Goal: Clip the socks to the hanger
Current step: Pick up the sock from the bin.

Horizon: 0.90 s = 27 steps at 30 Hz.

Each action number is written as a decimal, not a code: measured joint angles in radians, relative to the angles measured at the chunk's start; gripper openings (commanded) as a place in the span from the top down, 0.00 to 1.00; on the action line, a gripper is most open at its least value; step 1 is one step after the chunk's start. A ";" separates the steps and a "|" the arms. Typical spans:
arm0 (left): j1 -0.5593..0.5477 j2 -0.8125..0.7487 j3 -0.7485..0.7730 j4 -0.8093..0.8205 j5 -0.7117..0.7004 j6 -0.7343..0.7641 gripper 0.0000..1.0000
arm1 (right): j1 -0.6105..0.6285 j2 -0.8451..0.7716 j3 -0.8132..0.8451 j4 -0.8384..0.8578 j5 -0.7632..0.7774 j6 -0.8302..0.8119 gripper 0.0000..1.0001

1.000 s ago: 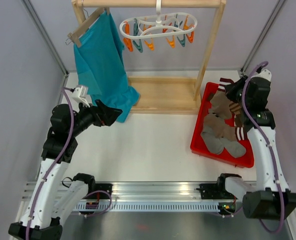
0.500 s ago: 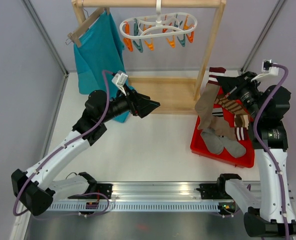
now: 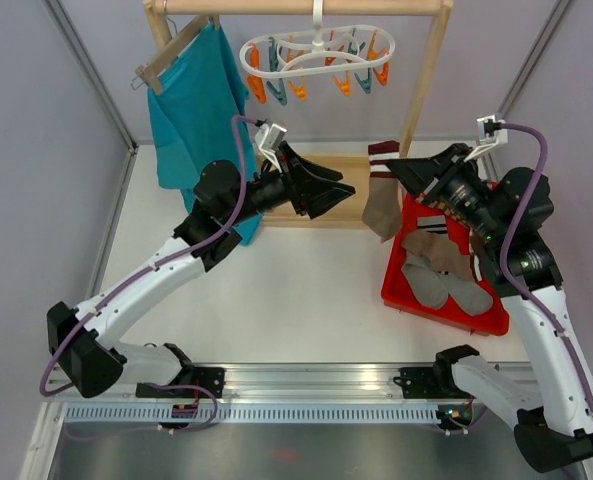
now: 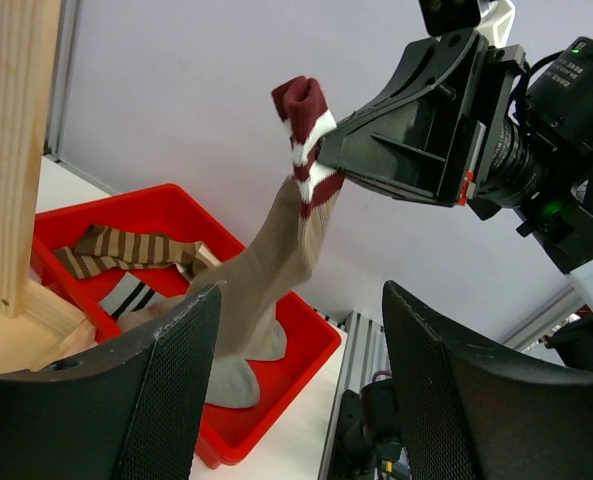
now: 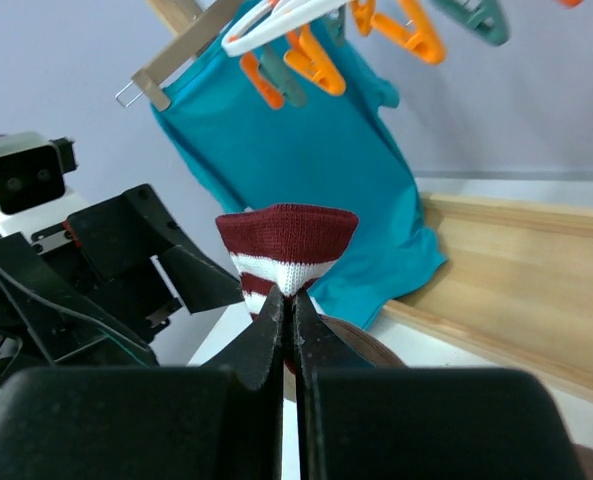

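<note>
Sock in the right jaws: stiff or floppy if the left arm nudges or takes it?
Likely floppy: the sock hangs limp from the right gripper, pinched only at its striped cuff. Probably light: a small pinch carries it. A nudge would likely swing it, since its lower end seems to hang free.

bright, even, soft light all over, only faint shadows on the bench (image 3: pixel 276 290). top view's sharp, edges lean outward a bit. right gripper (image 5: pixel 287 305) up close reads dark and soft.

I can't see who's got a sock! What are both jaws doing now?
Left jaws: open, empty.
Right jaws: shut on the maroon-cuffed sock.
</note>
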State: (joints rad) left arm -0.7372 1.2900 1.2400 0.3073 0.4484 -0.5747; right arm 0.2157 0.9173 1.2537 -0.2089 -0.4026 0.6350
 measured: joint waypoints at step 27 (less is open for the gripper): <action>-0.029 0.038 0.040 -0.037 -0.082 0.090 0.66 | 0.359 0.138 0.056 0.003 0.307 -0.081 1.00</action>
State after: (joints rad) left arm -0.7662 1.3281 1.2800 0.2703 0.3660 -0.4850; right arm 0.5747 1.0557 1.3102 -0.2062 -0.0952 0.5541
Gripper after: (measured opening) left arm 0.358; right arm 0.018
